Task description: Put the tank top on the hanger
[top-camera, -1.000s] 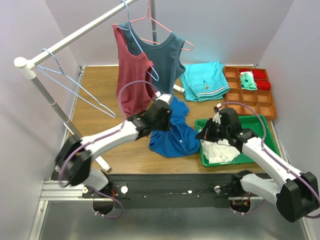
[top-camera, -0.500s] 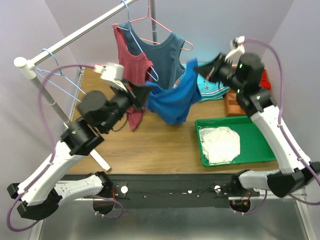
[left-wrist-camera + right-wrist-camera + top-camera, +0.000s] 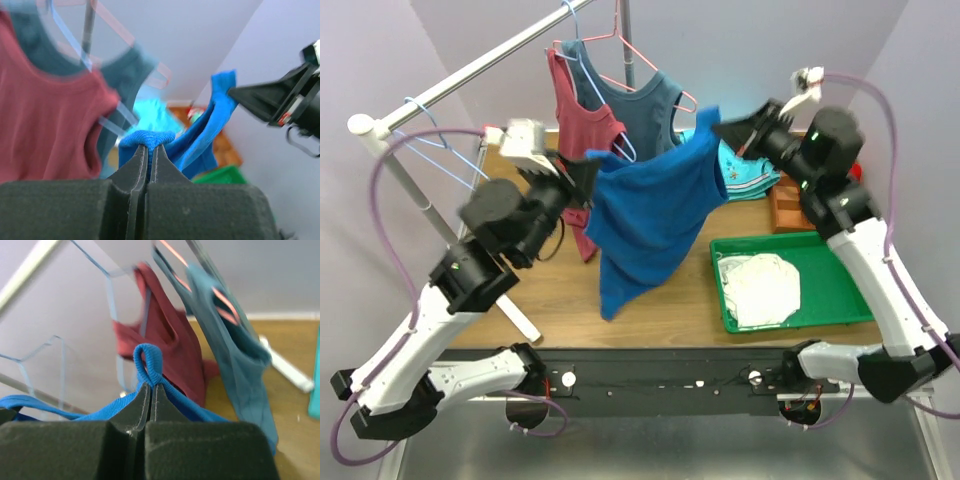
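**Blue tank top held in the air between both end effectors**

Nearest to us, on the right side of the surface (image 3: 570, 290), we see a green tray (image 3: 840, 290) with a crumpled white cloth (image 3: 760, 288) inside it.

Above the middle of the surface the tank top (image 3: 655, 215) hangs in the air, spread between the two arms. Its lower part falls down toward the near left. We cannot tell if its lowest corner touches the surface.

The left end effector (image 3: 582, 172) is clenched on the left upper edge of the tank top. In the left wrist view a fold of blue ribbed fabric is pinched between its fingers (image 3: 135, 165). The right end effector (image 3: 725, 130) is raised higher, on the far right, and it grasps the other shoulder. In the right wrist view a small loop of blue strap stands out above its closed tips.

Farther to the left, the hanger (image 3: 440, 142) hangs bare on the rail (image 3: 470, 72), well apart from the tank top.

At the far end of the rail a maroon top (image 3: 582, 120) and a teal-grey top (image 3: 645, 105) hang side by side on their own hangers, just behind the tank top.
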Controlling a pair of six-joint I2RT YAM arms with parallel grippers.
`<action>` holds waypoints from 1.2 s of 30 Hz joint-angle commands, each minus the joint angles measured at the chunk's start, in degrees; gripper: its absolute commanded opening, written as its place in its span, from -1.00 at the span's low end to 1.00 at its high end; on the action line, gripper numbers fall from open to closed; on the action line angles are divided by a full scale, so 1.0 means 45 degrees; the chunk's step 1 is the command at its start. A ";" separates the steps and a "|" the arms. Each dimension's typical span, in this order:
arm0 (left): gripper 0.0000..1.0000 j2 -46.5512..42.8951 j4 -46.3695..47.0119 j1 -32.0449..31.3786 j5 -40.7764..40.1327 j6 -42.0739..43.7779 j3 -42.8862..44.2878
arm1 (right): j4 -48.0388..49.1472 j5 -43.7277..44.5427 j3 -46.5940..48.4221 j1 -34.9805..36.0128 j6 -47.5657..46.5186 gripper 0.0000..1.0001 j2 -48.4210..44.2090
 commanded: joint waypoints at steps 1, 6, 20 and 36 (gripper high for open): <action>-1.00 -0.0678 -0.0503 -0.0010 0.0489 -0.1403 -0.3025 | 0.0989 -0.0150 -0.4266 0.0014 0.0667 -0.97 -0.1653; -0.71 -0.1186 0.0237 -0.0010 0.2498 -0.2519 -0.7069 | 0.1713 -0.0365 -0.9885 0.0014 0.1760 -0.77 -0.2849; 0.64 -0.1539 0.0904 -0.0147 0.5098 -0.0784 -0.8347 | -0.0553 0.1608 -1.0134 0.0014 0.0376 0.74 -0.3613; 0.56 -0.2474 -0.0169 -0.0166 0.2175 0.0135 -0.2920 | 0.0151 0.0983 -1.0133 0.0014 0.0317 0.79 -0.2851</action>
